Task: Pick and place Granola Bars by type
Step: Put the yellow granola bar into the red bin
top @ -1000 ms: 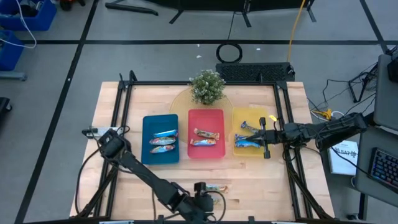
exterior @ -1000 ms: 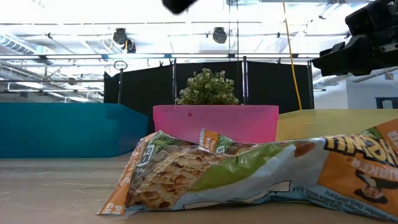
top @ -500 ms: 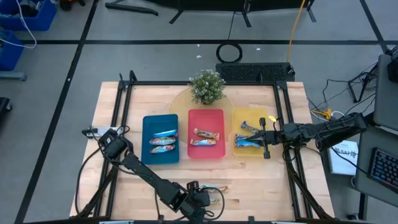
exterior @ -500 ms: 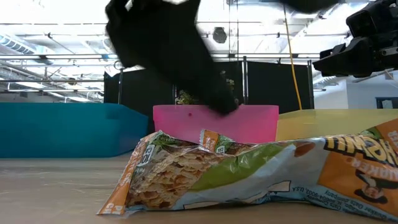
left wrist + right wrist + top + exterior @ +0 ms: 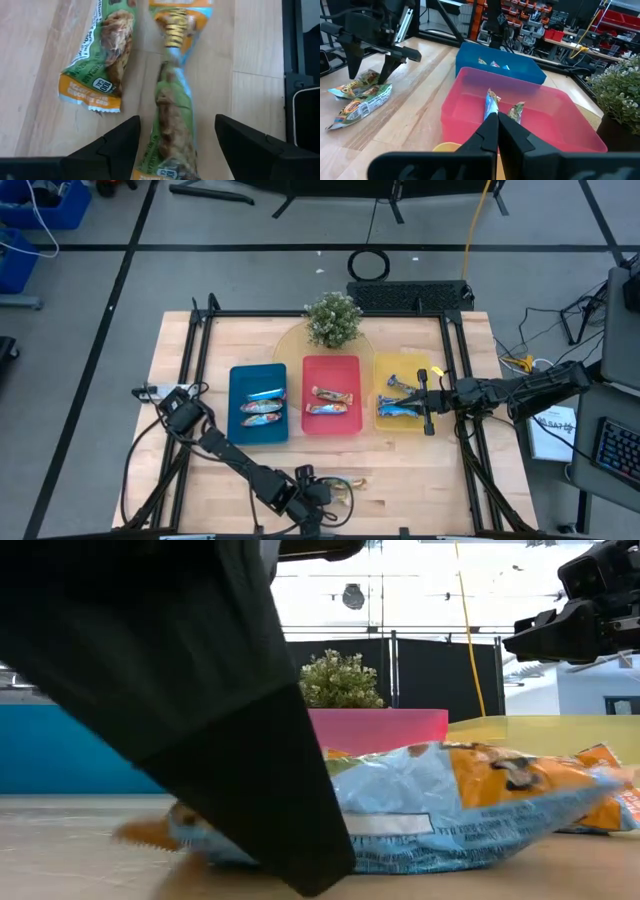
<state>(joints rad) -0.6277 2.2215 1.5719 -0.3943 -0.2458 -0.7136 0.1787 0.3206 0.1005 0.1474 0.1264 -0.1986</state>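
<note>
left claw astride granola bar, plant beyond

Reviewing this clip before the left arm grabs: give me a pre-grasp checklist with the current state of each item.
1. left gripper open, fingers on either side of a green bar: ok.
2. Bar centred between the fingers: ok.
3. Second green bar outside the fingers' gap: ok, lying beside.
4. Fingers down at table level: ok.
5. right gripper shut, waiting over the yellow tray, away from the pick: ok.
6. Red tray has room for more bars: ok.
</note>
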